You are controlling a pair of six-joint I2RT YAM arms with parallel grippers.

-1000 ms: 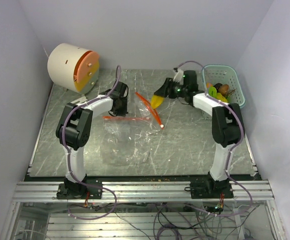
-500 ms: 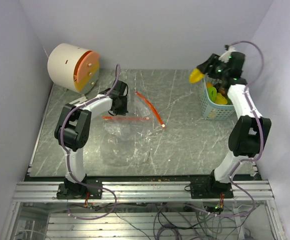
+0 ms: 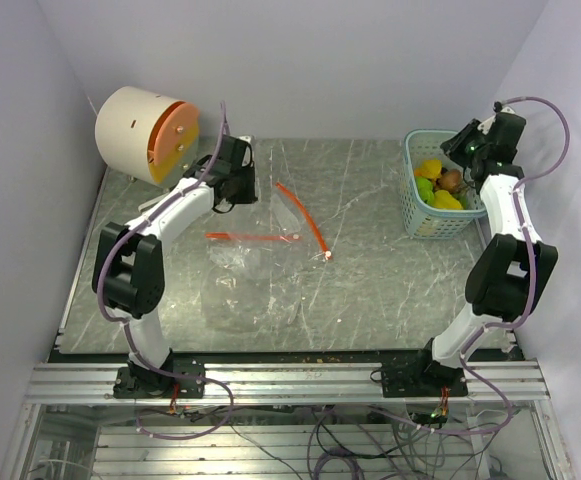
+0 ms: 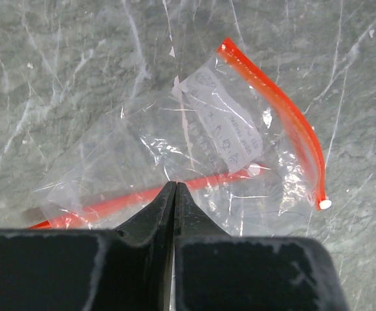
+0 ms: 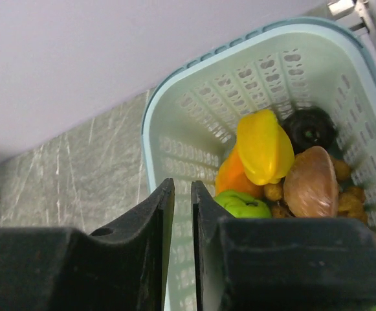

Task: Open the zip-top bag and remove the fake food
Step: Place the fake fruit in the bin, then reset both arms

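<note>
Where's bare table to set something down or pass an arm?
Free: the table stretch between the zip-top bag and the basket, back to front; also the near strip in front of the bag. Crowded: back-left, where the drum, left gripper and bag bunch up.

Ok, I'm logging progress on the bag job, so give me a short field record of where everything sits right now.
zip-top bag: lying on the table, mouth open, no food visible inside
fake food: piled in the teal basket
left fingers: shut, above the bag
right fingers: narrow gap, nothing between them, at the basket
</note>
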